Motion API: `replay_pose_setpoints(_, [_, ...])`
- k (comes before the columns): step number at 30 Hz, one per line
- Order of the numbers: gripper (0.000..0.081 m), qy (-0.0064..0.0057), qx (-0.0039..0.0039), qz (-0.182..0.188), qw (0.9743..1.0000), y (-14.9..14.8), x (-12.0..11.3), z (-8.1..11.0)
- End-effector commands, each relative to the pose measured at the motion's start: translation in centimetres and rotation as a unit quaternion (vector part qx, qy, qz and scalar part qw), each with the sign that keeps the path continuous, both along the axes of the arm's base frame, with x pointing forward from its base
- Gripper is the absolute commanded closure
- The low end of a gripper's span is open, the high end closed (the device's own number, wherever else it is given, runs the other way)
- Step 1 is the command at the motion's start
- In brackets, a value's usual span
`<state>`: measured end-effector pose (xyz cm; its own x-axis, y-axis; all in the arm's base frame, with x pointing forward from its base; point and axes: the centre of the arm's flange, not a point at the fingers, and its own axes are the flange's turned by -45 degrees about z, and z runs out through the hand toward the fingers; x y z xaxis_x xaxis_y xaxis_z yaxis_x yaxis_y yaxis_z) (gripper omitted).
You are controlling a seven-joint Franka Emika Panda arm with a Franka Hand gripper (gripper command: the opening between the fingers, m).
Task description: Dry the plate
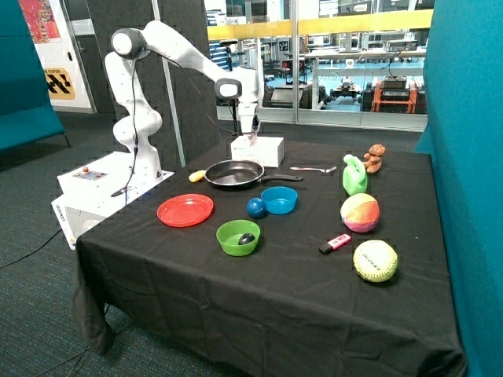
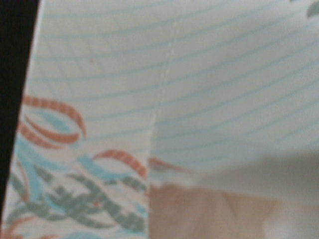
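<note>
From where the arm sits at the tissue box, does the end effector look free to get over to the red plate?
Probably yes. The end effector is down at the white tissue box; the plate lies bare, with open cloth around it. Only the frying pan sits between, low enough to pass over.

One plate (image 1: 185, 210), two bowls (image 1: 238, 236) (image 1: 279, 199), three balls (image 1: 375, 261) (image 1: 360, 213) (image 1: 256, 207).

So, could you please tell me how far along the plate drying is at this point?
Nothing looks done yet: the flat round red-orange plastic plate lies untouched on the black tablecloth, near the green bowl. In hand: the gripper is down at the white tissue box behind the black frying pan, and the wrist view is filled by the box's patterned top. Still left: bringing a tissue over and wiping the plate.
</note>
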<state>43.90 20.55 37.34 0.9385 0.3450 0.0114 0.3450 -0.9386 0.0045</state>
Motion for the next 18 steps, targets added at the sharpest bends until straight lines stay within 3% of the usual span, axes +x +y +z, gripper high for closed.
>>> replay_pose_setpoints(1, [0.0808, 0.0061, 0.00006, 0.012, 0.9999, 0.4, 0.8, 1.5])
replay_pose_setpoints(18, [0.0808, 0.0061, -0.00007, 0.034, 0.9994, 1.1, 1.8, 5.4])
